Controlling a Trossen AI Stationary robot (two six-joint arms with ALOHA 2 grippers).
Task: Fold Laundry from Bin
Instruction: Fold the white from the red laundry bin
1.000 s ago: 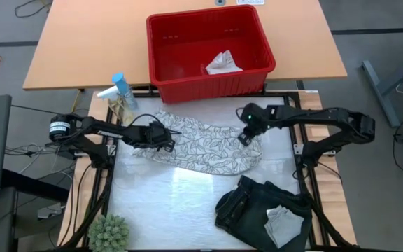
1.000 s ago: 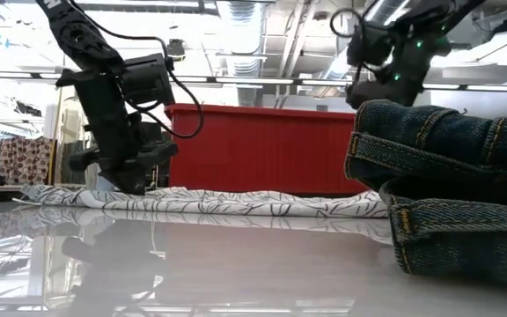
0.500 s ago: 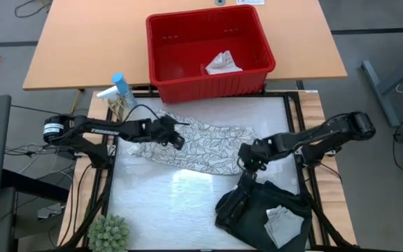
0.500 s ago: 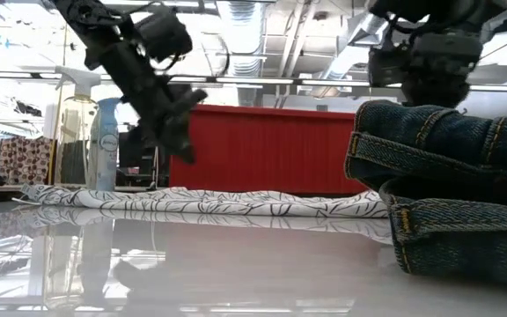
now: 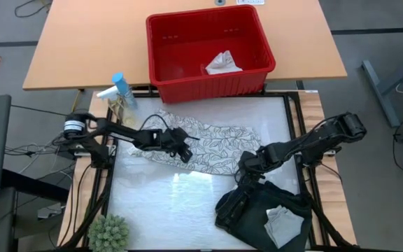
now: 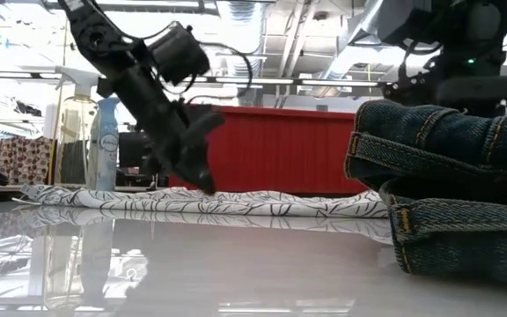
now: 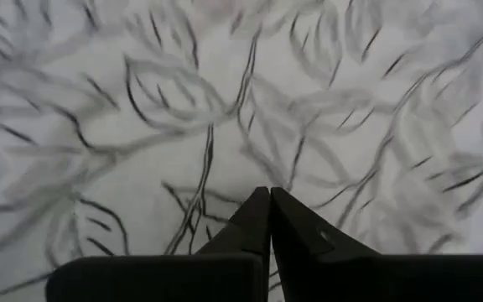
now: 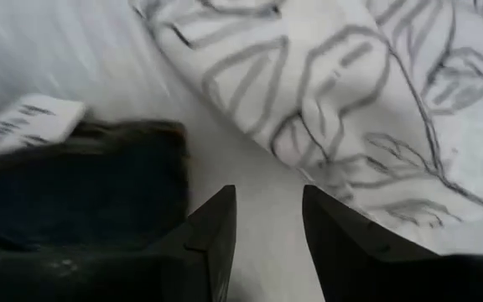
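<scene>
Left gripper pinched shut, empty, over the leaf-patterned cloth mid-table. Right gripper parted, holding nothing, between that cloth and the dark garment near the front right corner.

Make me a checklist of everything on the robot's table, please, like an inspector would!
Surface: white glossy table, bare in the middle.
Job's things: leaf-patterned cloth spread flat; dark garment folded at the near right with a small whitish cloth on top; red bin at the far edge holding one crumpled pale cloth.
Clutter: spray bottle at the far left; small green plant at the near left corner.
Grippers: left gripper shut, over the leaf-patterned cloth; right gripper open, holding nothing, between that cloth and the dark garment.
Cables: black cable looping along the left arm.
Surroundings: wooden table behind; grey floor.
</scene>
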